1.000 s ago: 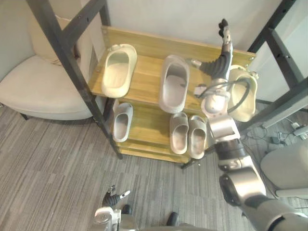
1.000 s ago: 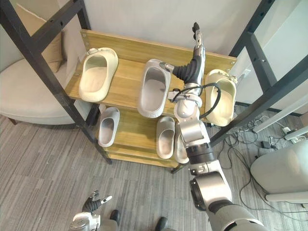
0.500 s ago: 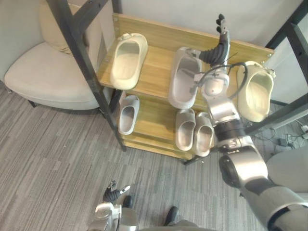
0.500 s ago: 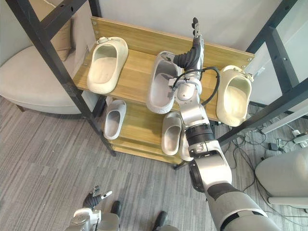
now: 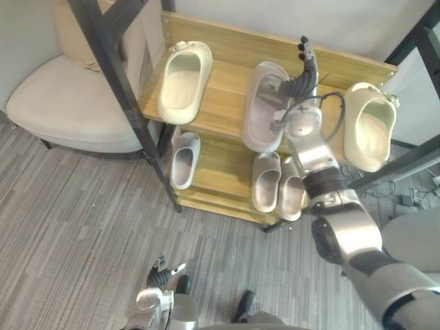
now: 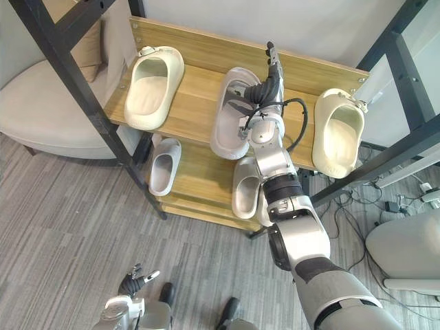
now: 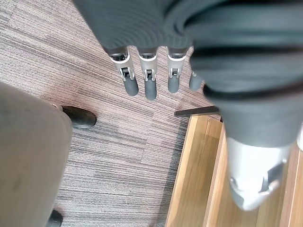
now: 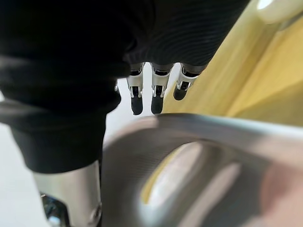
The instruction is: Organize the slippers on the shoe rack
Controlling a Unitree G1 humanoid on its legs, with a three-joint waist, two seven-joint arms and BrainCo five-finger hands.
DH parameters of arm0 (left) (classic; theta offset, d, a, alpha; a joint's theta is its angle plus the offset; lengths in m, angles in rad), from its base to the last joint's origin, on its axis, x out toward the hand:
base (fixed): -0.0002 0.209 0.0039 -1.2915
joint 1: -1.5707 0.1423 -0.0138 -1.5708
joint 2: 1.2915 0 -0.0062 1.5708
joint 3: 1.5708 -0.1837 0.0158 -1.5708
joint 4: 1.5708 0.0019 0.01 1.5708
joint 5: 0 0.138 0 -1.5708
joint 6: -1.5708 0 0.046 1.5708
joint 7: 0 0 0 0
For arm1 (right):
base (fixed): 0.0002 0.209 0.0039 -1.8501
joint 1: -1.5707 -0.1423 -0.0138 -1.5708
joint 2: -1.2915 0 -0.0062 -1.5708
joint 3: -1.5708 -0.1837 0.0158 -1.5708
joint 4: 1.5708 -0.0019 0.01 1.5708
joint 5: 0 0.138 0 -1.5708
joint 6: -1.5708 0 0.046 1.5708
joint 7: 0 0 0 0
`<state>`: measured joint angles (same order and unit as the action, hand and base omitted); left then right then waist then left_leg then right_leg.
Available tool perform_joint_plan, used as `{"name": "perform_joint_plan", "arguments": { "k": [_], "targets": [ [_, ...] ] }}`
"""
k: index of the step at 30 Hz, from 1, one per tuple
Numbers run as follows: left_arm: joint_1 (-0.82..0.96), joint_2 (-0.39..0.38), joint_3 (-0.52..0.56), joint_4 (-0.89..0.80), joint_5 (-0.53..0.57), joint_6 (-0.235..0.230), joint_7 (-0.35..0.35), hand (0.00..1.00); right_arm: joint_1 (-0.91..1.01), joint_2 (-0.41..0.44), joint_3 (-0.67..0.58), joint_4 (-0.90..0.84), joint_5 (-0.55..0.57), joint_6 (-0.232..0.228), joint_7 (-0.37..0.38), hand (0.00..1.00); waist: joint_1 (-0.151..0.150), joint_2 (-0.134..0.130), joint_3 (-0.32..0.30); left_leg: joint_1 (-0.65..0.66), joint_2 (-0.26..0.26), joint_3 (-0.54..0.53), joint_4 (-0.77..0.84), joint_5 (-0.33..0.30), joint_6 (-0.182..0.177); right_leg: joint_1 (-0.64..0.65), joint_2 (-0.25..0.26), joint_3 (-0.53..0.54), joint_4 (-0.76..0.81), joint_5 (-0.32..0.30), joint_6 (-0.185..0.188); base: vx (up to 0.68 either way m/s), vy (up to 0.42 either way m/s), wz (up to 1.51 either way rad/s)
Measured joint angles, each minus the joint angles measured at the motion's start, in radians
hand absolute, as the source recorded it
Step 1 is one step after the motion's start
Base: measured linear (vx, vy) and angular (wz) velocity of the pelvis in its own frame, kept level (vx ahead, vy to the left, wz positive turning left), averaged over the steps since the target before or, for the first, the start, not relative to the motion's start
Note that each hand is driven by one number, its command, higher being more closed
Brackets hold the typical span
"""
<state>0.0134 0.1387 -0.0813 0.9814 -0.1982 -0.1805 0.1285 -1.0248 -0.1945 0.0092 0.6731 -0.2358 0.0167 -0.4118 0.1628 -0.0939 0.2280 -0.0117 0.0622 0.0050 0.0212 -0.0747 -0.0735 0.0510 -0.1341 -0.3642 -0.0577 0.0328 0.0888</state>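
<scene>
On top shelf (image 5: 218,103): grey slipper (image 5: 261,113) just under R hand (image 5: 306,67).

The grey slipper (image 8: 156,142) beside the right robot hand (image 8: 157,90) is blurred.

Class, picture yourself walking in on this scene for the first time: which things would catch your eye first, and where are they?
The right hand stands out most, stretched open on a long silver arm over the grey slipper in the middle of the wooden shoe rack's top shelf. The left cream slipper and the right cream slipper flank it, near that shelf's ends.
</scene>
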Motion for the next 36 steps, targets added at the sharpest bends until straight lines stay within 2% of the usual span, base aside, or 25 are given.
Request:
{"name": "perform_joint_plan", "arguments": {
  "k": [15, 16, 21, 31, 36],
  "targets": [
    [0.001, 0.004, -0.016, 0.001, -0.001, 0.000, -0.001, 0.00, 0.054, 0.006, -0.006, -0.027, -0.003, -0.009, 0.026, 0.00, -0.001, 0.001, 0.003, 0.033, -0.004, 0.027, -0.017, 0.001, -0.001, 0.001, -0.007, 0.024, 0.016, 0.000, 0.001, -0.01, 0.011, -0.05],
    [0.001, 0.005, -0.016, 0.001, -0.001, 0.000, -0.001, 0.00, 0.054, 0.007, -0.006, -0.025, -0.003, -0.010, 0.030, 1.00, -0.001, 0.001, 0.003, 0.033, -0.004, 0.027, -0.018, 0.001, -0.001, 0.002, -0.007, 0.024, 0.016, 0.000, 0.001, 0.00, 0.000, 0.00],
    [0.001, 0.006, -0.017, 0.001, -0.002, 0.000, -0.001, 0.00, 0.032, 0.007, -0.004, 0.014, -0.001, -0.019, 0.052, 1.00, -0.001, -0.001, 0.004, 0.038, -0.004, 0.027, -0.030, 0.009, -0.002, 0.001, -0.005, 0.022, 0.014, 0.000, 0.000, 0.00, 0.000, 0.00],
    [-0.005, 0.028, -0.015, -0.004, -0.022, -0.004, -0.005, 0.00, -0.015, 0.002, 0.007, 0.061, 0.015, -0.049, 0.056, 1.00, 0.004, -0.040, 0.024, 0.047, -0.007, 0.019, -0.082, 0.040, -0.004, 0.000, -0.003, 0.011, 0.001, 0.000, 0.000, 0.00, -0.003, 0.04],
    [-0.005, 0.028, -0.015, -0.004, -0.022, -0.004, -0.005, 0.00, -0.015, -0.002, 0.014, 0.059, 0.040, -0.062, 0.056, 1.00, 0.003, -0.040, 0.024, 0.047, -0.007, 0.020, -0.083, 0.040, -0.004, -0.001, -0.003, 0.011, 0.000, 0.000, 0.000, 0.00, 0.000, 0.00]
  ]
}}
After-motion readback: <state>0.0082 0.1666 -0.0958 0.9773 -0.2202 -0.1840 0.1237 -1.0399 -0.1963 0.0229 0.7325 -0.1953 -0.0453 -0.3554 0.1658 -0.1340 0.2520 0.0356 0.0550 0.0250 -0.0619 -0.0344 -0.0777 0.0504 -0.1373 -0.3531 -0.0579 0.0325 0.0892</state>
